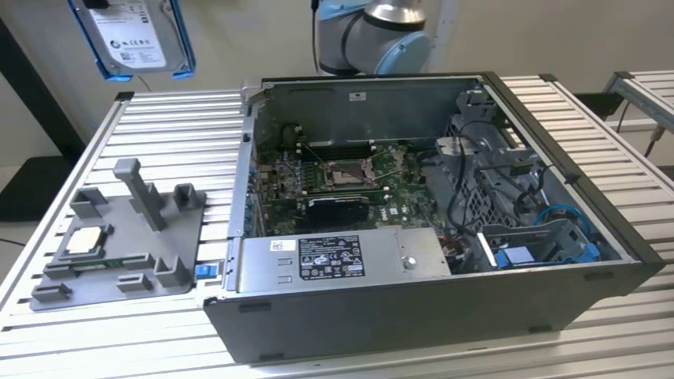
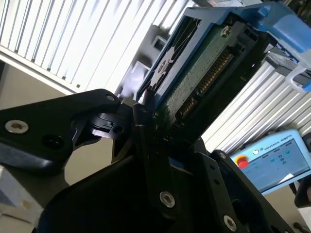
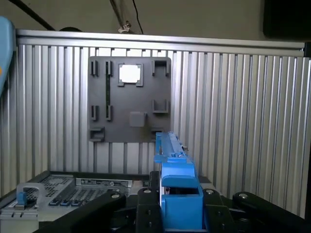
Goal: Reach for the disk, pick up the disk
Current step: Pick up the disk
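High above the ribbed table (image 1: 169, 134), at the exterior view's upper left, holds the disk (image 1: 137, 35) well clear of every surface, with the label side toward the exterior camera and the blue carrier framing the edges. Clamps it in the gripper (image 2: 146, 121): jaws closed on one end of the carrier, leaving the green circuit board and connector edge exposed in the second wrist view. Grips on the carrier, by judgement, to keep pressure off board and connector. Confirms the hold in the first wrist view, where the carrier stands edge-on between the black fingers (image 3: 146, 208). Counts as picked up, judging by the gap to the table.

Below, leaves the open computer case (image 1: 421, 308) mid-table with the motherboard exposed and a blue-trimmed drive bay (image 1: 537, 249) at the corner toward the exterior view's right. Beside the case, toward the exterior view's left, carries a grey fixture plate (image 1: 137, 237) with a small square silver chip (image 1: 84, 239) seated in it — not the task's thing. Meets no obstruction around the disk in the exterior view. Puts the plate's upright post (image 1: 135, 185) nearest, though well apart. Behind the case, shows the arm's blue-capped joint (image 1: 374, 31).
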